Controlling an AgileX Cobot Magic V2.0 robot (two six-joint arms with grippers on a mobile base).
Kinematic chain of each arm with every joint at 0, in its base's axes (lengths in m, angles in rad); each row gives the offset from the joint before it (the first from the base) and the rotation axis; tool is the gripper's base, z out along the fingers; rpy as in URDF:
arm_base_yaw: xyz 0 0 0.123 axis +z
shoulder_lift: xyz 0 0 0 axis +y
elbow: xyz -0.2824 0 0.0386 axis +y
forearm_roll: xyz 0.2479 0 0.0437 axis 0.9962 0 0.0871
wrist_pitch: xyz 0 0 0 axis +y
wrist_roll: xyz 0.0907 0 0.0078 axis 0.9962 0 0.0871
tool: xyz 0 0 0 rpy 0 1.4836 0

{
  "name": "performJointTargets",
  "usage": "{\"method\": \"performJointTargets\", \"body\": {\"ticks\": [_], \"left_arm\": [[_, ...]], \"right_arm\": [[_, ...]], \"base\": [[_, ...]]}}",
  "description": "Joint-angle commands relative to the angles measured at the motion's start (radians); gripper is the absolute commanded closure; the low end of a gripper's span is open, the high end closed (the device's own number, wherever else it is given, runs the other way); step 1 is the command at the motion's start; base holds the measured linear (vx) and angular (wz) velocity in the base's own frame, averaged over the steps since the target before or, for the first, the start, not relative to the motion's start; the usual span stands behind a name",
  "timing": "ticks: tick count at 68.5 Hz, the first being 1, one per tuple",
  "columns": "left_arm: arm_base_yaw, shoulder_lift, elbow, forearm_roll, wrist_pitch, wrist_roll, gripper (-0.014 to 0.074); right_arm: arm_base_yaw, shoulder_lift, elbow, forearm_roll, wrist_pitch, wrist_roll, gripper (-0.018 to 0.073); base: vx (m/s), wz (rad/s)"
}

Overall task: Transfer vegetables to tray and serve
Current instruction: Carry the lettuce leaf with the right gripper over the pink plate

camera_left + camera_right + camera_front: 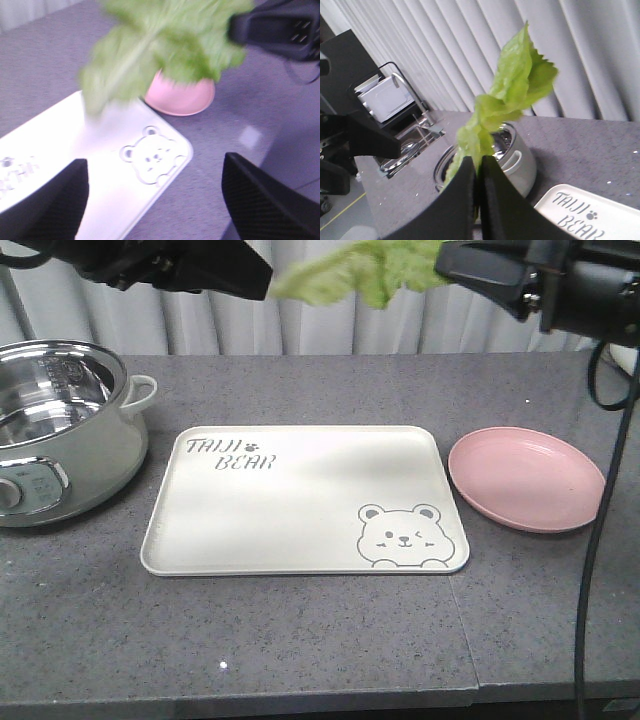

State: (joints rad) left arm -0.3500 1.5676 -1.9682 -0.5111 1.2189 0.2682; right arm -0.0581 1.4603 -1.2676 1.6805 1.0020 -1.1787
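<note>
Exterior front-facing view: tray (300, 490) lies flat mid-desk (300, 650), nothing on it yet. Lettuce (365, 270) is up in the air at top of frame, held out from the right claw (450, 268). It's somewhere over the tray's far side, exact spot hard to tell. Pink plate (525, 480) sits just right of tray, bare. Steel pot (70, 430) is to the left, no leaves visible in it from this angle. Left arm is a dark shape top left; claw state not readable here.

Left wrist-mounted view: left claw (154, 165) has fingers wide apart w/ nothing btwn them, and the tray's bear corner is below. Lettuce is blurred, seen in front of the pink plate, w/ the right claw at its upper-right end.

Right wrist-mounted view: right claw's fingers are pressed together, clamped on the leaf stalks. Leaves stick up past the tips, w/ the pot behind them.

Progress, my read: pick-up is done and the veg is raised near the tray, so approx halfway thru the transfer. Left to do: lower, let go onto tray, then serve, prob. w/ both claws on the tray. Can't tell if more leaves remain in the pot.
</note>
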Motion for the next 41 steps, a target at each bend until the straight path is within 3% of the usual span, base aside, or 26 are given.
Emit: {"method": "performJointTargets", "body": {"ticks": [1, 11, 19, 30, 41], "left_arm": [[-0.005, -0.058, -0.025, 0.069, -0.048, -0.005, 0.0062], [-0.005, -0.07, -0.025, 0.213, -0.034, -0.031, 0.0062], [-0.005, -0.07, -0.02, 0.327, -0.014, -0.085, 0.0062], [-0.005, -0.068, -0.02, 0.436, 0.014, -0.108, 0.0062], [-0.005, -0.068, -0.02, 0.47, 0.031, -0.108, 0.0062]], "right_arm": [[-0.089, -0.051, -0.033, 0.108, 0.081, 0.03, 0.0565], [-0.227, -0.055, -0.033, -0.021, 0.111, 0.124, 0.0565], [-0.293, -0.055, -0.033, -0.134, 0.1, 0.175, 0.0565], [-0.305, -0.044, -0.033, -0.241, 0.043, 0.207, 0.0565], [-0.305, 0.022, -0.033, -0.28, -0.01, 0.209, 0.0565]], "base": [[0.0, 0.0], [0.0, 0.0], [0.0, 0.0], [0.0, 0.0], [0.0, 0.0]]}}
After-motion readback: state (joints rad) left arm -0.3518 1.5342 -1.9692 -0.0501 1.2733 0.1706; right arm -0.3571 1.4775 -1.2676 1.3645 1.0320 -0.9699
